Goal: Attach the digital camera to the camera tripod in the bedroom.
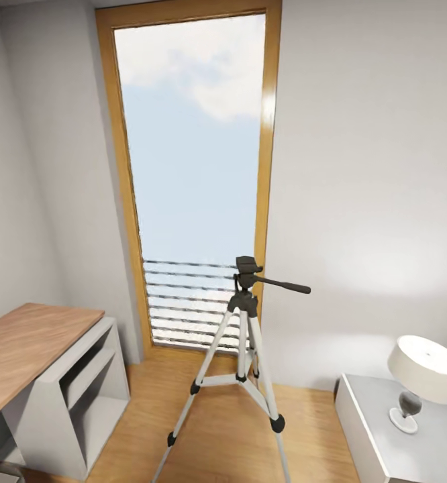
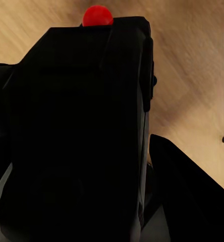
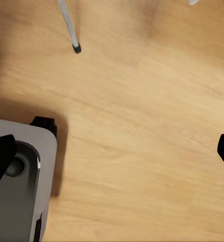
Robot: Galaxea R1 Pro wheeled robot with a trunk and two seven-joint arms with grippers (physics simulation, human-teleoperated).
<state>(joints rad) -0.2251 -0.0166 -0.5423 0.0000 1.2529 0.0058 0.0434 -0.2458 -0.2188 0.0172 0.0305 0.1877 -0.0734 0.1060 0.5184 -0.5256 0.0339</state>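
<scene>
The camera tripod (image 1: 245,349) stands on the light wood floor (image 1: 230,429) of the bedroom, directly in front of the tall wood-framed window (image 1: 195,147). Its three silver-grey legs are spread, its black head sits upright at the top, and the long black pan handle (image 1: 284,285) projects from the head toward the robot's right. To your left, a counter (image 1: 29,342) with a wood top and grey open shelves stands against the grey wall. At the right, a low white cabinet (image 1: 378,429) carries a small white lamp (image 1: 421,376) — this is not the tripod. In the left wrist view, your left hand (image 2: 87,201) pinches the digital camera (image 2: 76,126): the black body sits close to the lens between the dark fingers, with the red round button (image 2: 97,15) at its far end and wood floor beyond. In the right wrist view, your right hand (image 3: 114,151) is spread wide, its fingertips (image 3: 1,154) at opposite edges of the picture with bare floor between them — one tripod foot (image 3: 76,49) rests on the floor further off, and part of the robot's grey base (image 3: 16,191) shows beside one fingertip.
</scene>
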